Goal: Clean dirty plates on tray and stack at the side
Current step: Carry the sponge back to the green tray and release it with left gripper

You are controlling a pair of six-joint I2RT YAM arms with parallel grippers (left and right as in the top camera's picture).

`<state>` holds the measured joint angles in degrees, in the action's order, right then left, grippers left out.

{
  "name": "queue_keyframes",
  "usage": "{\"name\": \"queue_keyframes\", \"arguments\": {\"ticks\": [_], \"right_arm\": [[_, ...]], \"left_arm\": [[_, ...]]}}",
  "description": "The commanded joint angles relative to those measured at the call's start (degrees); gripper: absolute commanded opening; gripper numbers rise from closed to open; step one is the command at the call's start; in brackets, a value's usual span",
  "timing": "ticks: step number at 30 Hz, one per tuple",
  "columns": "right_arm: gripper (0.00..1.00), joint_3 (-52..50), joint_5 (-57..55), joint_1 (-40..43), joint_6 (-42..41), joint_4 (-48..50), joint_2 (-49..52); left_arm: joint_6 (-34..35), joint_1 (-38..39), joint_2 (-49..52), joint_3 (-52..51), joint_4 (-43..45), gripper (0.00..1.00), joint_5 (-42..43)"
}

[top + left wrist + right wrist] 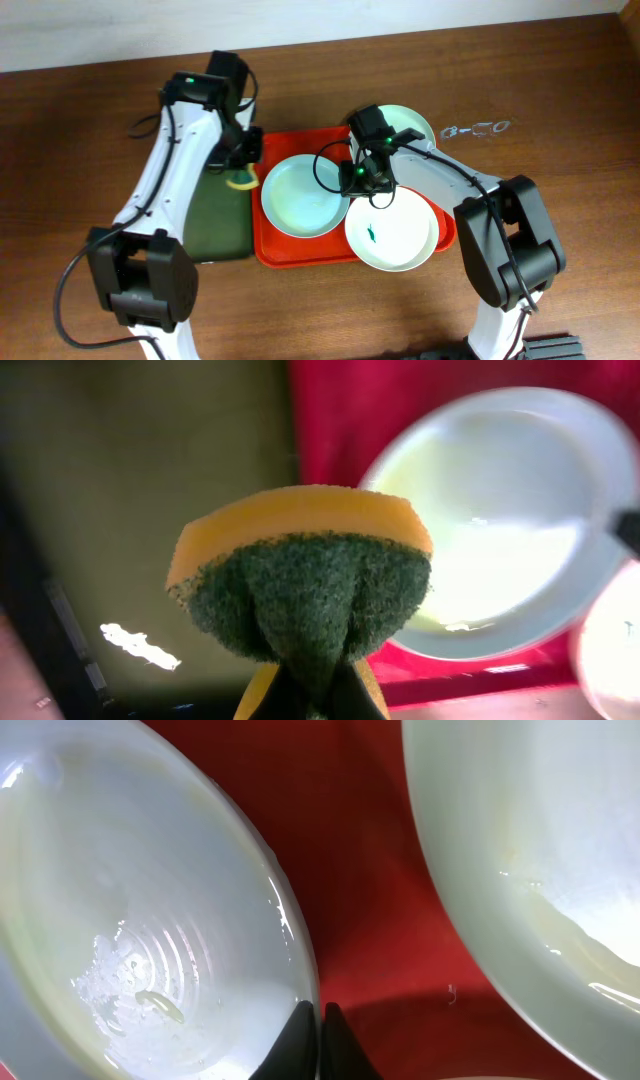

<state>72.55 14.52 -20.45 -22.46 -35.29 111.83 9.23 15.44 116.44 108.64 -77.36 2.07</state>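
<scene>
The red-orange tray (275, 250) holds a plate (300, 195) on its left part. A second plate (392, 232) with a green smear lies at the front right, and a third (412, 122) is at the back right, partly hidden by the arm. My right gripper (352, 180) is shut on the left plate's right rim. The right wrist view shows the fingers (320, 1025) pinching that wet plate (130, 910). My left gripper (243, 165) is shut on a yellow and green sponge (300, 580), held just left of the tray. The plate (500, 530) also shows beyond the sponge.
A dark green tray (215, 220) lies against the red tray's left side, below the sponge (243, 182). It also shows in the left wrist view (150, 510). Another plate's rim (540, 850) lies close on the right in the right wrist view, with bare red tray (370, 870) between.
</scene>
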Motion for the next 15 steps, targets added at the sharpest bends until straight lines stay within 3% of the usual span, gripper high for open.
{"name": "queue_keyframes", "arguments": {"ticks": [1,6,9,11,13,15], "right_arm": [[0.04,0.9,0.3,-0.2,-0.1,0.1,0.1],[0.04,0.9,0.3,-0.2,-0.1,0.2,0.1],[0.04,0.9,0.3,-0.2,-0.1,0.2,0.1],[0.04,0.9,0.3,-0.2,-0.1,0.2,0.1],[0.04,0.9,0.3,-0.2,-0.1,0.2,0.1],[0.19,0.9,0.3,-0.2,-0.1,0.2,0.1]], "left_arm": [[0.5,-4.3,-1.0,-5.7,0.8,0.00,-6.4],[0.9,-7.6,-1.0,-21.6,11.7,0.00,-6.4],[1.4,-10.0,-1.0,-25.2,14.0,0.00,-6.4],[1.4,-10.8,-1.1,-24.9,14.1,0.27,-4.2],[1.4,-10.9,-1.1,-23.5,13.3,0.74,-1.0],[1.4,-11.0,-1.3,-20.3,11.2,0.86,-0.8]]}}
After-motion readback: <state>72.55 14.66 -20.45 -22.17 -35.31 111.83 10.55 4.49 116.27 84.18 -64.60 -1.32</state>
